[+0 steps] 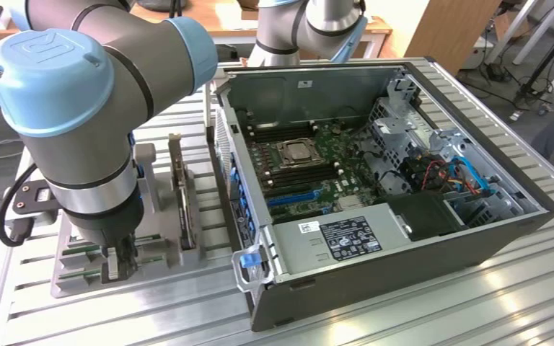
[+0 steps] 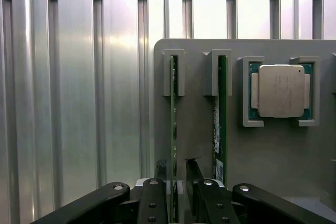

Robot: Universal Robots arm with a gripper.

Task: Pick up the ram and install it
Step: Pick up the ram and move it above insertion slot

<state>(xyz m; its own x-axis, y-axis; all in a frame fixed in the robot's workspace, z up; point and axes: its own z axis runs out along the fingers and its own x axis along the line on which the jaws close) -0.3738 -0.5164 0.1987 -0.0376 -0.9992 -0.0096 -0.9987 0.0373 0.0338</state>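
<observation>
Two green ram sticks stand on edge in slots of a grey holder (image 2: 273, 166). My gripper (image 2: 177, 170) is open, and its dark fingers (image 2: 160, 170) straddle one ram stick (image 2: 173, 124) with a small gap on each side. The other ram stick (image 2: 221, 119), which has a white label, stands one slot over, beside the silver processor chip (image 2: 281, 91). In the exterior view the gripper (image 1: 113, 261) reaches straight down into the holder (image 1: 156, 270) at that view's left. The open computer case (image 1: 402, 245) lies to its right, its motherboard (image 1: 306, 169) exposed.
An upright expansion card (image 1: 182, 191) stands in the holder between the arm and the case. The ribbed aluminium table (image 2: 79, 103) lies under everything. A second arm (image 1: 306, 29) stands behind the case. A blue latch (image 1: 249, 258) sticks out at the case's near corner.
</observation>
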